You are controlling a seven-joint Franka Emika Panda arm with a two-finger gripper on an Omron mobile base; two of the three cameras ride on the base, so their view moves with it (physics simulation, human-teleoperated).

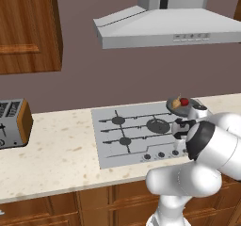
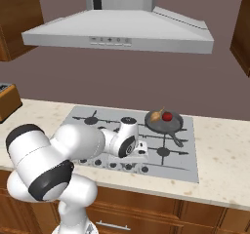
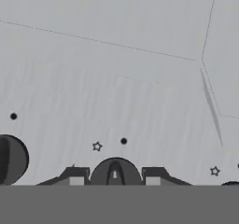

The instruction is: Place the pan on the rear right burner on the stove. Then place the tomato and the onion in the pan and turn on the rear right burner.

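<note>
The pan (image 2: 163,121) sits on the rear right burner at the centre right of the right base view, its long handle pointing toward the lower right. Inside it lie the red tomato (image 2: 167,115) and, touching it on its left, the tan onion (image 2: 156,115). In the left base view the pan (image 1: 181,106) shows at the right edge of the stove (image 1: 117,135), partly behind the arm.

With pan and produce in place, the step in hand appears to be turning on the burner. In the hand view a small dark knob (image 3: 115,173) sits at the bottom centre, between the two finger tips of the pincer (image 3: 115,181), which seems open above it. The next move likely calls for lining the open pincer up with the knob and reaching it.

The stove rests in a speckled beige table (image 1: 52,154); a toaster (image 1: 14,122) stands at the far left, and a range hood (image 2: 117,30) hangs above.

In both base views the arm's own body covers the pincer, so contact with the knob cannot be confirmed there. Whether this knob governs the rear right burner is not readable. The burner itself is hidden under the pan.
</note>
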